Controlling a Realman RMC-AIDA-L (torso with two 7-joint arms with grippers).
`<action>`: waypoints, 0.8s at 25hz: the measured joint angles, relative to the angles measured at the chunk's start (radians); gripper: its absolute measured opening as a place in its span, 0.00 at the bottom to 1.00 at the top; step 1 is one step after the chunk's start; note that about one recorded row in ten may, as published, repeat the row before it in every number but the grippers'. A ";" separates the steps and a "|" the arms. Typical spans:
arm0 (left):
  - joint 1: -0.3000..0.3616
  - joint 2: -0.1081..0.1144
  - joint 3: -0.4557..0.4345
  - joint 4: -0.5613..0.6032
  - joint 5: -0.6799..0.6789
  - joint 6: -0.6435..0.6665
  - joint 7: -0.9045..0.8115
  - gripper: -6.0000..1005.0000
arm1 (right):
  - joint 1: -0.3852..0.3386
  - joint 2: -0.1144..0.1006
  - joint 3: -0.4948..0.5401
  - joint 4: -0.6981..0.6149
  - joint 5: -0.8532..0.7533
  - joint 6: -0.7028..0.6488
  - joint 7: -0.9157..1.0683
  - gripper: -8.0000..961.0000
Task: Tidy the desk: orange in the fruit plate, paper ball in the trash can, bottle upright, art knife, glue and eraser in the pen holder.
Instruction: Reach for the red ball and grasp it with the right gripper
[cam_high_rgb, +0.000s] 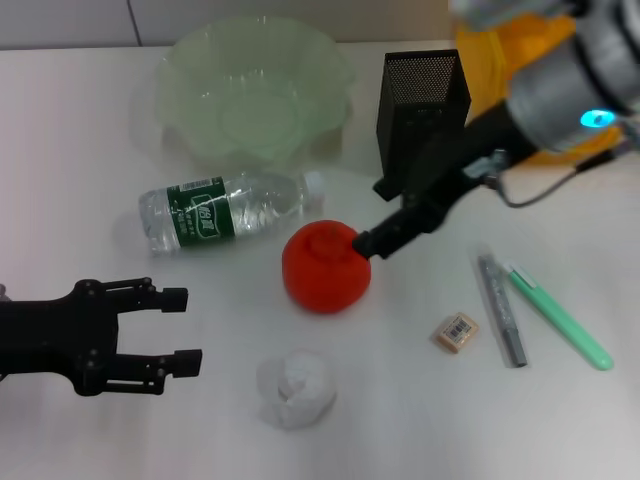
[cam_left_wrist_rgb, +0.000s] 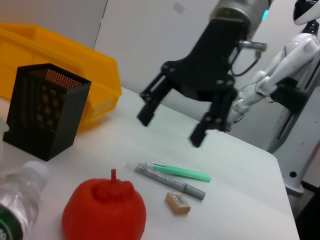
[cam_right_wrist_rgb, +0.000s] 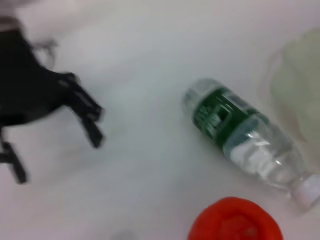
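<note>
From the head view, the right gripper (cam_high_rgb: 375, 240) hangs over the orange (cam_high_rgb: 325, 267), and its dark tip looks right at the fruit's top edge. The orange sits in the middle of the desk, between the bottle (cam_high_rgb: 225, 211) and the eraser (cam_high_rgb: 455, 332). The plate (cam_high_rgb: 250, 90) waits behind, near the back. The left gripper (cam_high_rgb: 180, 330) hangs low on the left, fingers spread apart, holding nothing. I think the step now is grabbing the orange. To do it well, the fingers should go down on both sides of the round fruit, at its widest part, and squeeze gently.

In the left wrist view, the right gripper (cam_left_wrist_rgb: 172, 125) has its fingers wide apart with nothing in them, up above the desk behind the orange (cam_left_wrist_rgb: 105, 210). The orange's stem points straight up.

In the right wrist view, the bottle (cam_right_wrist_rgb: 245, 140) lies on its side. Its long way runs flat along the desk, with the cap end nearest the orange (cam_right_wrist_rgb: 235, 220).
</note>
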 joint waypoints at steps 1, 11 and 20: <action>0.000 0.000 0.000 0.000 0.000 0.000 0.000 0.81 | 0.000 0.000 0.000 0.000 0.000 0.000 0.000 0.87; 0.010 0.001 -0.001 0.000 0.000 -0.001 0.000 0.81 | 0.176 0.006 -0.233 0.223 -0.062 0.170 0.177 0.87; 0.012 0.001 -0.001 -0.003 0.000 -0.015 0.002 0.80 | 0.212 0.012 -0.316 0.341 -0.048 0.311 0.205 0.87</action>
